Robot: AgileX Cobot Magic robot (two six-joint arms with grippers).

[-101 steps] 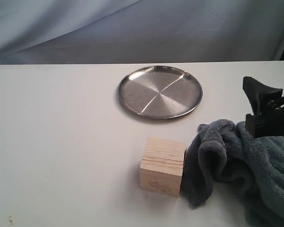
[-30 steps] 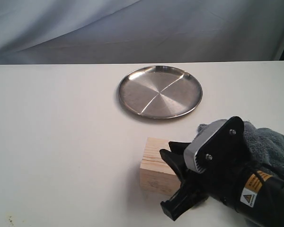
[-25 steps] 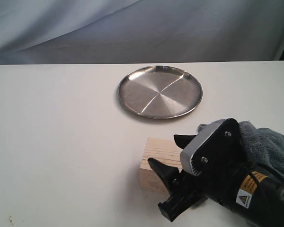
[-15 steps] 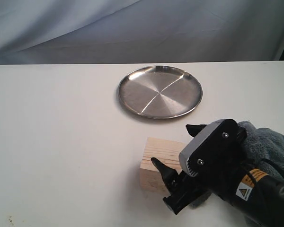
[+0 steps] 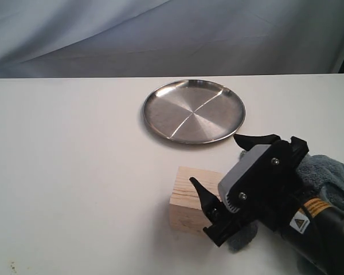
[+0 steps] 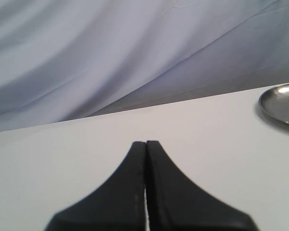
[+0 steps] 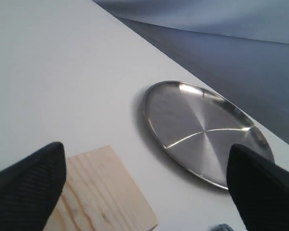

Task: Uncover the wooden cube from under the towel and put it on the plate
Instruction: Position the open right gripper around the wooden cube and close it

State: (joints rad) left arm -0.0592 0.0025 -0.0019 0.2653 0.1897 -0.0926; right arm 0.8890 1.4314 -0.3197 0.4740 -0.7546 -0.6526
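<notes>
The pale wooden cube stands bare on the white table, its grained top also visible in the right wrist view. My right gripper hovers open just above and to the right of it, one fingertip over the cube's near right edge, the other near the plate's rim. Nothing is between its fingers. The steel plate lies empty behind the cube and shows in the right wrist view. The blue-grey towel is bunched at the right, mostly hidden behind the arm. My left gripper is shut and empty.
A grey-blue cloth backdrop hangs behind the table's far edge. The plate's rim peeks into the left wrist view at its edge. White tabletop stretches left of the cube.
My right gripper left the towel, swung in over the cube and opened wider, rising slightly in the last half second. The towel now lies heaped to the right; cube and plate have not moved.
</notes>
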